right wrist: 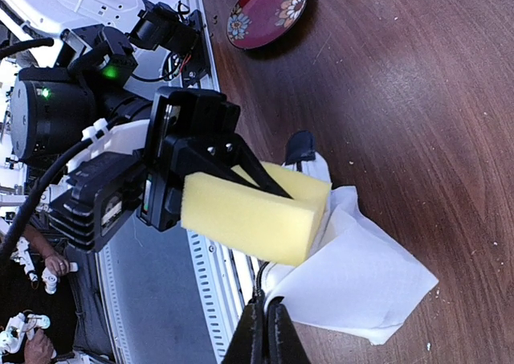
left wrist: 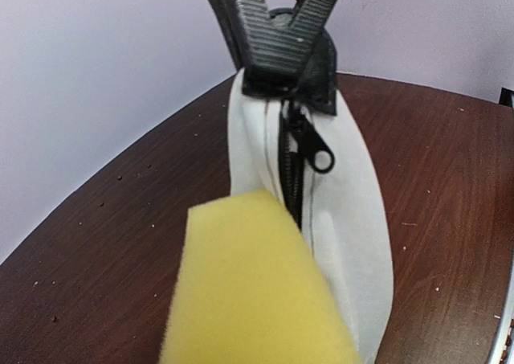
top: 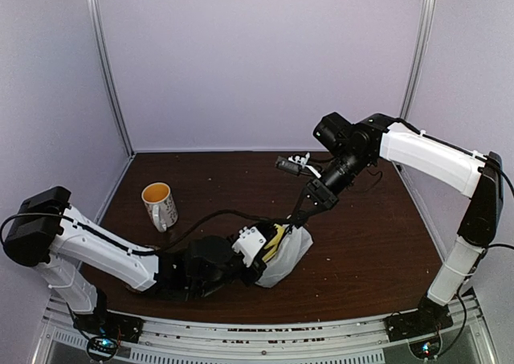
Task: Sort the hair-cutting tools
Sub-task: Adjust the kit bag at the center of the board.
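Pouch [left wrist: 353, 211] top sits pinched in my clenched right claw [left wrist: 277, 79]; left claw [top: 261, 251] clenched too, on yellow sponge [left wrist: 249, 292].

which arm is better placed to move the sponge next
Left. The left gripper holds the sponge at the pouch; the right gripper is busy pinching the pouch's zipper end.

Top view looks down from behind; both close wrist views share the white pouch [right wrist: 353, 288].

Left arm [top: 104, 251] low, reaching toward centre; left gripper [right wrist: 287, 194] apparently closed. Right arm [top: 426, 155] angled down-inward; right gripper [left wrist: 273, 75] clamped.
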`<state>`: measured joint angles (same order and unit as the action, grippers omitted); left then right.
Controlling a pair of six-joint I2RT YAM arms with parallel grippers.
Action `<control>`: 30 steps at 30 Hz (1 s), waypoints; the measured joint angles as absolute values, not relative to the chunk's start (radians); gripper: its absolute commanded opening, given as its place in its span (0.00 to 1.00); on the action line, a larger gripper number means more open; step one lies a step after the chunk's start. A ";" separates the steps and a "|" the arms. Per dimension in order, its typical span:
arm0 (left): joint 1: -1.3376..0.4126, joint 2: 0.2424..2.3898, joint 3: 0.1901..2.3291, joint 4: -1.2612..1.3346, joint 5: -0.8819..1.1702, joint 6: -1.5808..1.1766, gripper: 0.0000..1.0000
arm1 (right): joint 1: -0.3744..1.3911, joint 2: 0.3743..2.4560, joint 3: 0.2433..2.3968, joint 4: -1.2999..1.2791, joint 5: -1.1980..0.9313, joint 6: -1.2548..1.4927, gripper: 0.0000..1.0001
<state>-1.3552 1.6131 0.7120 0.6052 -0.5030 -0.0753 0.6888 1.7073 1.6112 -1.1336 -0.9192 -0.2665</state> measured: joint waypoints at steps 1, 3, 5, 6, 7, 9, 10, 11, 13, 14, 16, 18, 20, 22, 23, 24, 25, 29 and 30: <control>-1.365 1.613 0.712 0.605 -0.507 -0.077 0.00 | 0.689 1.707 1.611 -1.134 -0.918 -0.266 0.00; -1.388 1.612 0.712 0.605 -0.527 -0.080 0.00 | 0.689 1.707 1.611 -1.134 -0.914 -0.266 0.00; -1.412 1.611 0.712 0.604 -0.558 -0.081 0.00 | 0.689 1.707 1.611 -1.134 -0.911 -0.266 0.00; -1.428 1.611 0.713 0.604 -0.577 -0.081 0.00 | 0.689 1.707 1.611 -1.134 -0.908 -0.266 0.00; -1.439 1.610 0.714 0.601 -0.594 -0.081 0.00 | 0.689 1.707 1.611 -1.134 -0.907 -0.266 0.00; -1.463 1.610 0.722 0.593 -0.630 -0.082 0.00 | 0.689 1.707 1.611 -1.134 -0.903 -0.265 0.00; -1.471 1.610 0.726 0.587 -0.644 -0.083 0.00 | 0.689 1.707 1.611 -1.134 -0.900 -0.265 0.00; -1.480 1.610 0.731 0.580 -0.665 -0.085 0.00 | 0.689 1.707 1.611 -1.134 -0.899 -0.265 0.00; -1.493 1.606 0.733 0.567 -0.701 -0.092 0.00 | 0.689 1.707 1.611 -1.134 -0.896 -0.264 0.00; -1.497 1.600 0.733 0.557 -0.717 -0.095 0.00 | 0.689 1.707 1.611 -1.133 -0.893 -0.264 0.00; -1.502 1.586 0.733 0.548 -0.734 -0.100 0.00 | 0.689 1.707 1.611 -1.132 -0.891 -0.264 0.00; -1.505 1.563 0.733 0.546 -0.744 -0.103 0.00 | 0.689 1.707 1.611 -1.132 -0.889 -0.265 0.00; -1.505 1.534 0.733 0.547 -0.744 -0.104 0.00 | 0.689 1.707 1.611 -1.132 -0.889 -0.265 0.00; -1.505 1.510 0.733 0.555 -0.732 -0.103 0.00 | 0.689 1.707 1.611 -1.132 -0.889 -0.266 0.00; -1.505 1.502 0.733 0.558 -0.722 -0.102 0.00 | 0.689 1.707 1.611 -1.132 -0.889 -0.267 0.00; -1.504 1.496 0.733 0.559 -0.701 -0.101 0.00 | 0.689 1.707 1.611 -1.132 -0.889 -0.268 0.00; -1.500 1.493 0.733 0.559 -0.683 -0.101 0.00 | 0.689 1.707 1.611 -1.132 -0.889 -0.268 0.00; -1.490 1.492 0.733 0.559 -0.616 -0.102 0.00 | 0.689 1.707 1.611 -1.132 -0.889 -0.278 0.00; -1.486 1.492 0.733 0.559 -0.602 -0.103 0.00 | 0.689 1.707 1.611 -1.132 -0.889 -0.279 0.00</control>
